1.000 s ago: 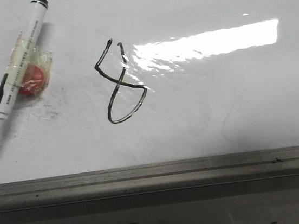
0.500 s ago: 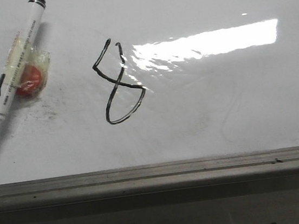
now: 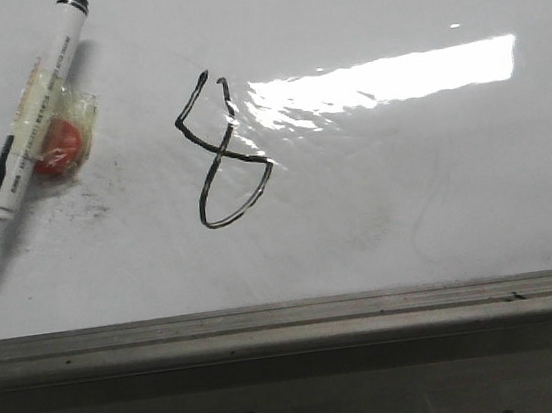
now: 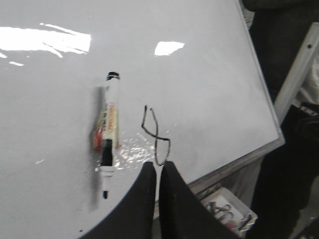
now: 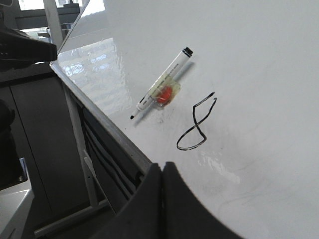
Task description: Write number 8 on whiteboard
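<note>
Number 8 (image 3: pixel 220 153) on whiteboard (image 3: pixel 434 177), marker (image 3: pixel 29 126) beside.

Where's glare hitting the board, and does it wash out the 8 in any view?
Front view: a bright glare band on the whiteboard touches the 8, strokes legible. Left wrist view: glare speckles beside the 8, readable. Right wrist view: 8 clear of glare; marker casts a soft shadow.
</note>
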### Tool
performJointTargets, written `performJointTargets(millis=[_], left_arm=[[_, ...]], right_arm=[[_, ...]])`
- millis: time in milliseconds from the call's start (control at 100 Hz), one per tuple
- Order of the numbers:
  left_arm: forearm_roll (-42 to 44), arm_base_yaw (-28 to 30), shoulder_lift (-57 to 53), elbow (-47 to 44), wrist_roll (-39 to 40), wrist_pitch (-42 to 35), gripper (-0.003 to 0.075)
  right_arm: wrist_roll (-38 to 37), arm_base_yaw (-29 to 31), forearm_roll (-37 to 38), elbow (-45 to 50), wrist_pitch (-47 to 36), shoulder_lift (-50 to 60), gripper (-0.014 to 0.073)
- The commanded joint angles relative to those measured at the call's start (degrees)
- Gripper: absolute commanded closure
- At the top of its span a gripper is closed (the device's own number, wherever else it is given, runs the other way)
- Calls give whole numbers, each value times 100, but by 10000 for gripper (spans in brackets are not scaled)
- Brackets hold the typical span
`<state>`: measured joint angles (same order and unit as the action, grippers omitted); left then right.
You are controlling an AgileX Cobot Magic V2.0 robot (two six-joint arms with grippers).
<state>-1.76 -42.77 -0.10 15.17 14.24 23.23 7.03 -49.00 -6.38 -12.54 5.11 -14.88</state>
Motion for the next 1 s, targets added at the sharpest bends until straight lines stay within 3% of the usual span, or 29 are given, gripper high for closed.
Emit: performJointTargets(millis=[0, 300, 410, 480, 540, 580, 700, 810, 990], left_arm=[[176, 493, -74, -52, 12, -439, 741], [-77, 3189, -176, -851, 33, -942, 741], [-61, 3996, -176, -1234, 6, -1509, 741], [-74, 4369, -176, -1517, -469, -1973, 741], [-74, 4563, -176, -1719, -1150, -2393, 741], [-74, 4637, -176, -1702, -1363, -2180, 741], [-151, 4647, -176, -1713, -1363, -1726, 741], [-207, 4620, -176, -1713, -1352, -633, 741], [-219, 4604, -176, -1713, -1350, -655, 741]], right_arm=[[45, 24, 51, -134, -435, -46, 658], [45, 24, 51, -134, -435, -46, 658], [45, 24, 51, -134, -435, -46, 658], [45, 24, 51, -134, -435, -46, 658], [45, 24, 51, -134, -435, -46, 658], [45, 24, 51, -134, -435, -46, 658], [45, 24, 51, -134, -435, -46, 658], [45, 24, 51, -134, -435, -46, 658], [45, 24, 51, -134, -435, -46, 658]])
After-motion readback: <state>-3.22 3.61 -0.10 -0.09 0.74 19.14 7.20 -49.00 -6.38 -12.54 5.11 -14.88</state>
